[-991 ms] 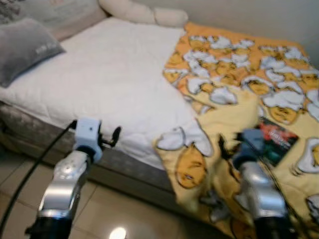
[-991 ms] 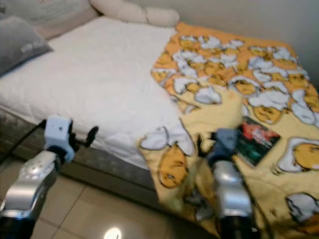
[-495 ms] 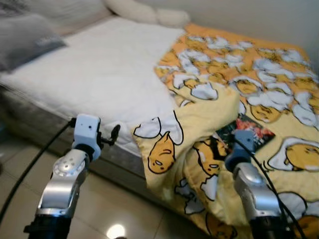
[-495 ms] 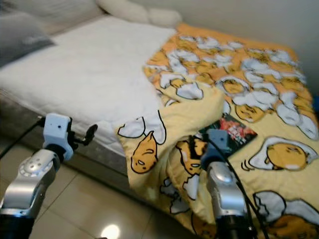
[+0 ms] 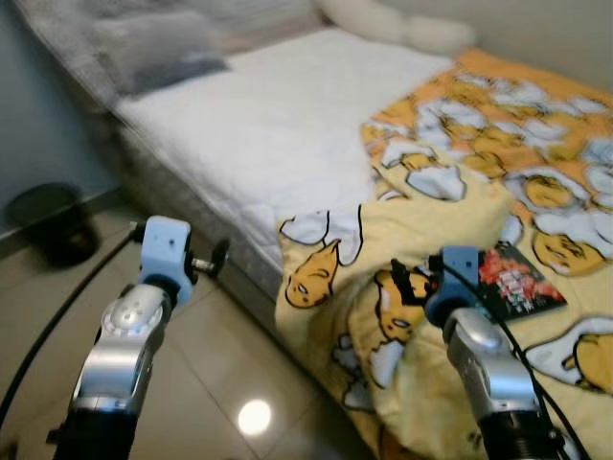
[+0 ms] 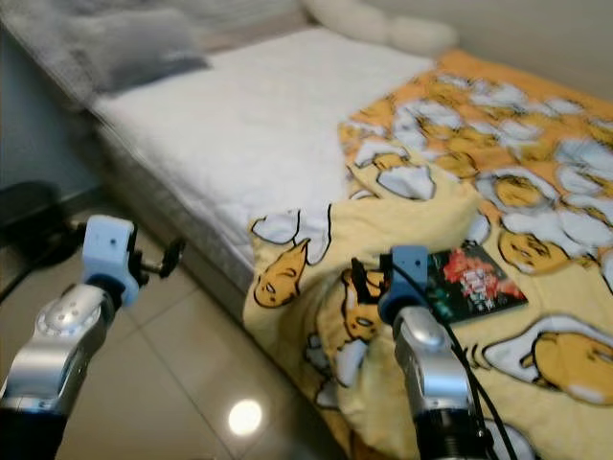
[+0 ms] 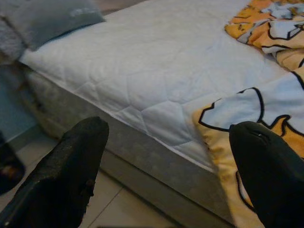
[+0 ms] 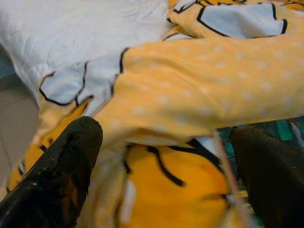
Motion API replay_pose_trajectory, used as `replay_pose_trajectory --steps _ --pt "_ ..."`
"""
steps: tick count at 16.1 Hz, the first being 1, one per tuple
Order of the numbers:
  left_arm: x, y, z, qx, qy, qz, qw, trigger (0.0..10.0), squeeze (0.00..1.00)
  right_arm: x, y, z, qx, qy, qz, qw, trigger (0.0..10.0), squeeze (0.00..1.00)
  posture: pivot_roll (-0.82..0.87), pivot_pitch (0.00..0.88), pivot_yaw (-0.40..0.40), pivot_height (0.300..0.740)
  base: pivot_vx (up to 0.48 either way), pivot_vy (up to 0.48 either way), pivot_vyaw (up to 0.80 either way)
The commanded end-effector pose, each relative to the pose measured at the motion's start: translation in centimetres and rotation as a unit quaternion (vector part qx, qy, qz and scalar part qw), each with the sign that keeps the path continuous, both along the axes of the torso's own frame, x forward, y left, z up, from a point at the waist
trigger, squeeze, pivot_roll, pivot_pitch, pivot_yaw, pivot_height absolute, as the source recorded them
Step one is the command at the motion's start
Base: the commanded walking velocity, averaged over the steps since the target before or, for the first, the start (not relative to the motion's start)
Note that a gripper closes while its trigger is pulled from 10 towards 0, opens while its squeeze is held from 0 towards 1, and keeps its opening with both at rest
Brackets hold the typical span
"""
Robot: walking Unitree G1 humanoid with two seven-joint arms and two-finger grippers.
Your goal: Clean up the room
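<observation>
Blanket bunched over the bed's near corner

Bed [image 5: 278, 144] served as the landmark: its white mattress lay bare on the robot's left half, its near edge running diagonally away toward the grey pillow [image 5: 158, 53] at the head. Tiled floor [image 5: 220, 364] lay open along that edge, with a dark round object [image 5: 53, 220] on the floor near the bed's head end.

The yellow cartoon blanket [image 5: 460, 230] covered the bed's right half, its long axis running toward the far wall, and a folded-over flap spilled off the near edge toward the floor. A dark book [image 5: 512, 283] lay on the blanket just to the right of that flap, tilted diagonally.

The left gripper [image 7: 166, 166] hovered off the bed's near edge, fingers spread wide and holding nothing. The right gripper [image 8: 161, 156] stood wide too, right up against the blanket's flap, gripping nothing.
</observation>
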State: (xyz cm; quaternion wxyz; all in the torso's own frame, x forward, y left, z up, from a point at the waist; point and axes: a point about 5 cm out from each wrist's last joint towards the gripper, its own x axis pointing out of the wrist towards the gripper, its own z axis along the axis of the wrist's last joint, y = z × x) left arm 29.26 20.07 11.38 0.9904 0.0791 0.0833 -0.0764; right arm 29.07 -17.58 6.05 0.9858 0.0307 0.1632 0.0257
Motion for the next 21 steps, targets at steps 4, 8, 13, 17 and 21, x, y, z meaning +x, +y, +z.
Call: replay_pose_trajectory --steps 4,8,13,17,21 --pt "0.0 -0.7 -0.2 0.0 0.006 -0.02 1.0 10.0 1.0 0.1 -1.3 0.2 -0.003 -0.001 -0.03 1.0 10.0 1.0 0.03 0.0 -0.009 0.74 0.0 -0.277 0.4" --pt "-0.2 -1.3 -0.3 -0.003 0.015 -0.044 0.999 10.0 0.89 0.2 -1.3 0.5 0.016 -0.01 -0.037 0.999 10.0 0.0 0.03 0.0 -0.01 0.74 0.0 0.0 0.0" --pt "-1.4 -2.0 -0.5 0.023 0.047 -0.129 0.99 10.0 0.31 0.2 -0.8 0.4 0.119 0.031 -0.054 0.991 10.0 0.0 0.03 0.0 -0.011 0.74 0.0 0.0 0.0" --pt "-2.5 -2.0 0.1 0.032 0.079 -0.223 0.971 10.0 0.0 -0.3 -2.9 -2.5 0.2 0.163 -0.166 0.952 10.0 0.0 0.04 0.0 -0.029 0.74 0.0 0.0 0.0" --pt "-3.0 -2.4 0.0 0.031 0.112 -0.294 0.949 10.0 0.0 0.2 -3.3 -3.0 0.257 0.19 -0.188 0.928 10.0 0.0 0.05 0.0 -0.03 0.74 0.0 0.0 0.0"
